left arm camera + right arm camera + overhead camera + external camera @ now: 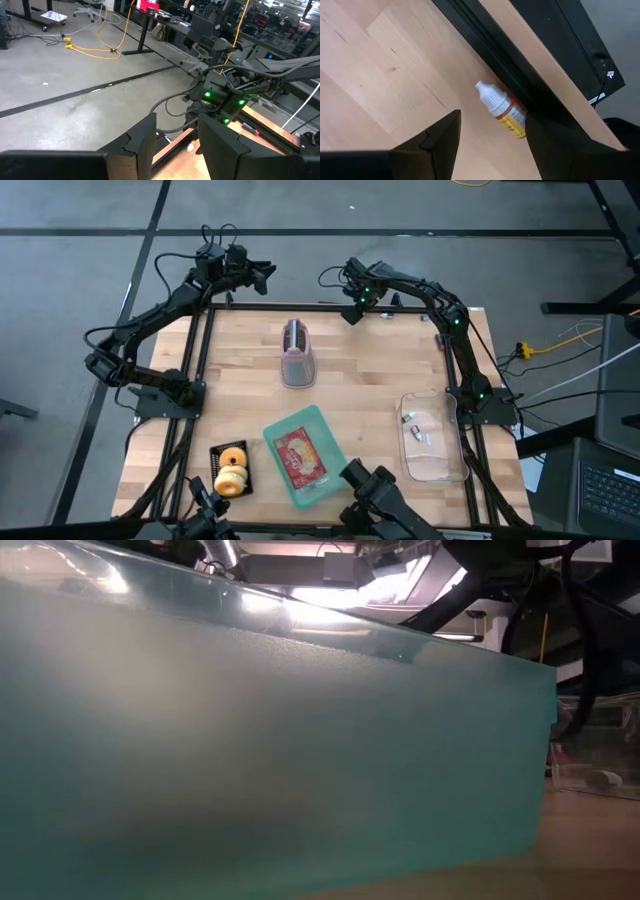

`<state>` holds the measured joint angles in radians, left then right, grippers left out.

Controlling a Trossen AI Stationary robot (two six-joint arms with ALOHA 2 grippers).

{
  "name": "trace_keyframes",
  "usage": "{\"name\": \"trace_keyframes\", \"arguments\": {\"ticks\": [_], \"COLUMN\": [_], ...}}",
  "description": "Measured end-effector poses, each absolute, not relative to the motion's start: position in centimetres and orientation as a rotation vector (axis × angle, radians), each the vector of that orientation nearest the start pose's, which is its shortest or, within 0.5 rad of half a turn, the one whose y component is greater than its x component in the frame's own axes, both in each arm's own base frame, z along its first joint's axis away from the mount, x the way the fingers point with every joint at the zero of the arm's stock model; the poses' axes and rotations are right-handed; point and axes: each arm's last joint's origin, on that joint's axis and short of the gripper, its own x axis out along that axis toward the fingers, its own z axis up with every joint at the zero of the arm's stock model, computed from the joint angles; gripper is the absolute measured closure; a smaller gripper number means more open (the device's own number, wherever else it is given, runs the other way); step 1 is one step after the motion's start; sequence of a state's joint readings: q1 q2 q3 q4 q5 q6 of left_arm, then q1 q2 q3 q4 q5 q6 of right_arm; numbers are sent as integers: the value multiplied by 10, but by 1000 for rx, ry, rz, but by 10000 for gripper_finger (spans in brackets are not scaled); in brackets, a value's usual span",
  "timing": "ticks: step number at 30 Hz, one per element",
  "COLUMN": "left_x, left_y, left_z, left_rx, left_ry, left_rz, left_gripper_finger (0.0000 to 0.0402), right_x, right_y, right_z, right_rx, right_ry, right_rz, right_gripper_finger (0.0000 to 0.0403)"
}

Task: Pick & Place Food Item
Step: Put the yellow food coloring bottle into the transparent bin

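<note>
Right now both arms sit at the table's (380,380) far edge, nothing in hand. The right gripper (492,145) hangs over the far edge toward the right corner, fingers spread wide and empty, looking down on a small white-capped bottle (502,110) lying on its side against the dark rail (485,47). The left gripper (175,145) is raised just beyond the far left corner, fingers parted with nothing between them.

The food lies well away, along the near edge: three donuts (232,469) on a small black tray (216,452) near the near left corner, and a red packet (300,458) on the teal tray (312,420) beside it. A pink toaster-like holder (298,352) stands mid-table toward the far edge, and a clear container (434,465) rests by the right edge.

I'd worry the right gripper goes for the bottle: pressed against the rail, it could roll or get jammed by a finger. Reaching for the donuts, a pinch could crush them or shove the light tray.
</note>
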<state>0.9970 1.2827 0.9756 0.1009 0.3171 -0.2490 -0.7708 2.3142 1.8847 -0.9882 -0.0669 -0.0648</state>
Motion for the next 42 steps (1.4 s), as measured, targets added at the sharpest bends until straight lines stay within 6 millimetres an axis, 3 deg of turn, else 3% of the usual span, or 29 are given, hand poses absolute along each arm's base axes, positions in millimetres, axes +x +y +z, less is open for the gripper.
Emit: {"name": "trace_keyframes", "arguments": {"ticks": [17, 33, 42], "left_x": [165, 165, 165], "left_y": [239, 239, 239], "left_z": [320, 320, 320], "left_rx": [-375, -368, -366], "left_ry": [78, 80, 80], "left_rz": [708, 710, 711], "left_gripper_finger": [261, 261, 261], "right_x": [334, 333, 332], "right_y": [-319, -311, -306], "right_z": [155, 153, 135], "right_rx": [376, 502, 567], "right_ry": [1360, 1376, 1469], "right_rz": [-399, -359, -353], "right_gripper_finger": [183, 183, 183]}}
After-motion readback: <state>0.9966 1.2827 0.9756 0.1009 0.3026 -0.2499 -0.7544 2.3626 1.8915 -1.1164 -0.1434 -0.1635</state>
